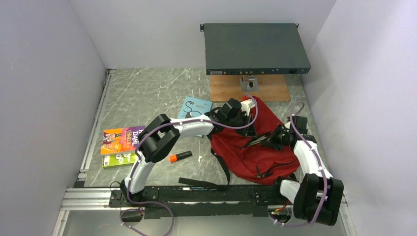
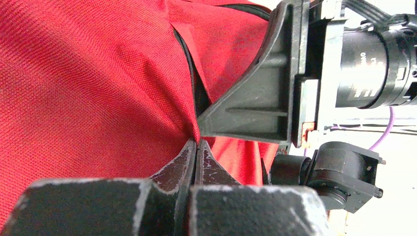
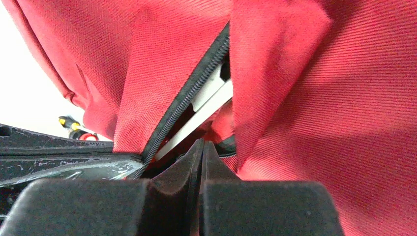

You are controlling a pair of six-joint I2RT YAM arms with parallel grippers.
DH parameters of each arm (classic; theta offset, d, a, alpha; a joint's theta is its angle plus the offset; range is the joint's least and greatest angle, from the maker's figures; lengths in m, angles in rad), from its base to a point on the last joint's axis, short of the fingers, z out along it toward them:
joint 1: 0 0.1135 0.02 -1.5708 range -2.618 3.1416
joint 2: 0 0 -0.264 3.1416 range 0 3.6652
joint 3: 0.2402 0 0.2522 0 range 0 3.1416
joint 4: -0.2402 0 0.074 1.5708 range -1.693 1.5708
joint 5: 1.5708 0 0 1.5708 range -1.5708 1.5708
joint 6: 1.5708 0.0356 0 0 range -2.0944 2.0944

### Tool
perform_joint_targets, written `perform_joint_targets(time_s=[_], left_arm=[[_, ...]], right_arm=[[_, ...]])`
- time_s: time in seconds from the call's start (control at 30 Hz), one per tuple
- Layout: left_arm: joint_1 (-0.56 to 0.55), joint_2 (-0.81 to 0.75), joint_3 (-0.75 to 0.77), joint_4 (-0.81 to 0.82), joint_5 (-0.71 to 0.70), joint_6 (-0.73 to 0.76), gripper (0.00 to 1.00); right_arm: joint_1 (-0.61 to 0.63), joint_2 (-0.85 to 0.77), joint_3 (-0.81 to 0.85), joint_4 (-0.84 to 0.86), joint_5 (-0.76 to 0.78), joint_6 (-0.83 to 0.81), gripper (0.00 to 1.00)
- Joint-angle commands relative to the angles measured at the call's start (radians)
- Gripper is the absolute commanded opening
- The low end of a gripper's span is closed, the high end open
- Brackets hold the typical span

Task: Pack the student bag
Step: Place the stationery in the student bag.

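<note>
left hand (image 2: 196,143) pinched shut on the student bag (image 2: 88,73) beside its zipper (image 2: 189,73), right hand (image 3: 202,144) shut on nothing visible: open it, take the opposite lip, spread the mouth.

The left arm (image 1: 189,127) covers part of the blue book (image 1: 194,107); a white item (image 3: 206,105) inside the bag (image 3: 344,123) shows only an edge.

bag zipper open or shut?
Open. The zipper of the student bag gapes in the right wrist view; something white shows inside.

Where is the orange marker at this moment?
In the top view, the orange marker lies on the table, between the books at left and the student bag.
</note>
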State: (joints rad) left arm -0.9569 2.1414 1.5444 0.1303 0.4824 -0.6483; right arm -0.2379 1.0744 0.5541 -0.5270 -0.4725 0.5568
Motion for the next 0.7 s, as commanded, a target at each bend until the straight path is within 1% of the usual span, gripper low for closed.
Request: perform_joint_targets(time_s=[0.0,0.13,0.23,0.3,0.33,0.4,0.43,0.47,0.53,0.57,0.6,0.67], left_arm=[[-0.005,-0.057,0.036,0.050,0.057,-0.009,0.00],[-0.007,-0.049,0.047,0.043,0.061,-0.017,0.00],[-0.006,-0.036,0.060,0.032,0.082,-0.018,0.00],[-0.008,-0.027,0.063,0.042,0.101,-0.040,0.00],[-0.008,-0.024,0.059,0.049,0.106,-0.050,0.00],[-0.010,-0.019,0.053,0.056,0.106,-0.058,0.00],[-0.010,-0.016,0.053,0.051,0.102,-0.058,0.00],[-0.009,-0.013,0.053,0.042,0.098,-0.061,0.00],[-0.006,-0.001,0.067,0.001,0.079,-0.069,0.00],[-0.005,0.007,0.077,-0.017,0.074,-0.079,0.00],[-0.002,0.018,0.087,-0.030,0.075,-0.090,0.00],[0.004,0.023,0.091,-0.029,0.082,-0.114,0.05]], right_arm=[[0.065,0.023,-0.027,0.107,0.006,0.049,0.00],[0.151,0.145,-0.001,0.254,0.057,0.068,0.00],[0.161,0.215,0.034,0.388,0.024,0.025,0.00],[0.161,0.191,0.027,0.489,0.055,0.008,0.00],[0.161,0.156,0.000,0.578,0.092,0.008,0.00],[0.161,0.045,-0.083,0.702,0.180,0.020,0.00],[0.161,0.013,-0.122,0.735,0.218,0.035,0.03],[0.161,-0.020,-0.140,0.738,0.246,0.044,0.05],[0.161,-0.051,-0.140,0.700,0.241,0.038,0.09],[0.161,-0.054,-0.129,0.641,0.254,0.036,0.11],[0.161,-0.056,-0.107,0.580,0.268,0.033,0.14],[0.161,-0.073,-0.073,0.417,0.298,0.014,0.21]])
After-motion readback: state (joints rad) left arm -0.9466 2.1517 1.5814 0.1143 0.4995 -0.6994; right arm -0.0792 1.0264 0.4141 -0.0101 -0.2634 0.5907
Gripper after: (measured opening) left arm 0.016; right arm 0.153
